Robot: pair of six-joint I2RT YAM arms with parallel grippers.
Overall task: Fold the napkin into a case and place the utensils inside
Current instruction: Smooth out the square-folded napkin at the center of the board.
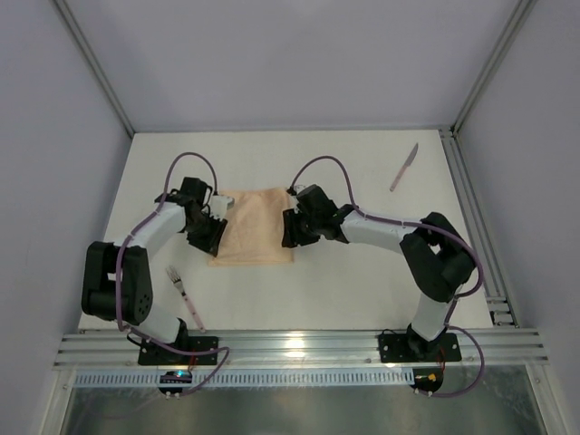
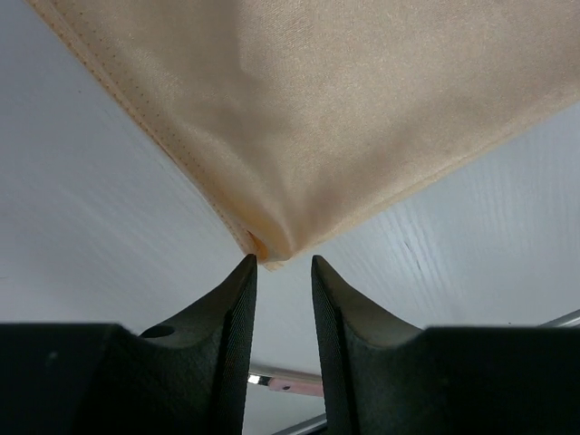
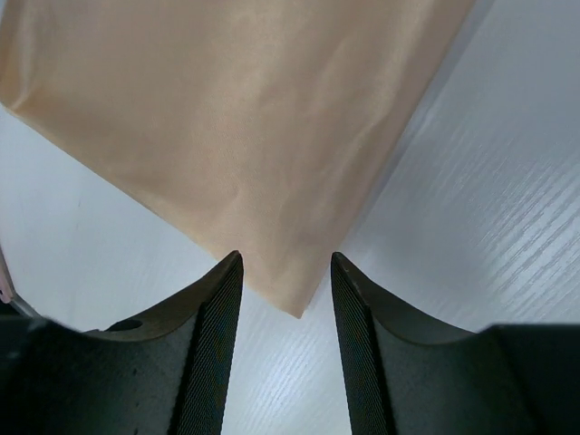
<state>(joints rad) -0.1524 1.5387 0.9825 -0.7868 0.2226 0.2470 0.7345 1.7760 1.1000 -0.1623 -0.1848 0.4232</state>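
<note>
"Start at the left gripper (image 2: 281,263). Its two black ribbed fingers (image 2: 231,317) stand slightly apart and pinch nothing. A corner of the thin peach-orange cloth napkin (image 2: 299,118) sits just at their tips, mid-frame in that wrist view."

"And the right gripper (image 3: 285,258)?"

"Spread wider and also empty. Another napkin corner pokes down between its tips, flat on the white table (image 3: 489,199)."

"Where's the cloth overall?"

"From above it's centre-left of the frame, a flat rectangle with one gripper at its left edge and the other at its right."

"How will it handle?"

"Light and limp, I'd say. It has a faint sheen, so it probably slides on that smooth top. Lift one corner and the rest will droop or drag. The left corner looks layered, with a stitched hem, so a pinch there has to catch every layer. I'd take it by the corners, both sides together."

"The utensils?"

"The slim pale pinkish-grey knife (image 1: 404,168) lies upper right, well apart from the cloth. The slim pale pink fork (image 1: 184,294) lies lower left, near the left arm. Both are thin and flat, so awkward to get fingers under, I'd guess."
</note>
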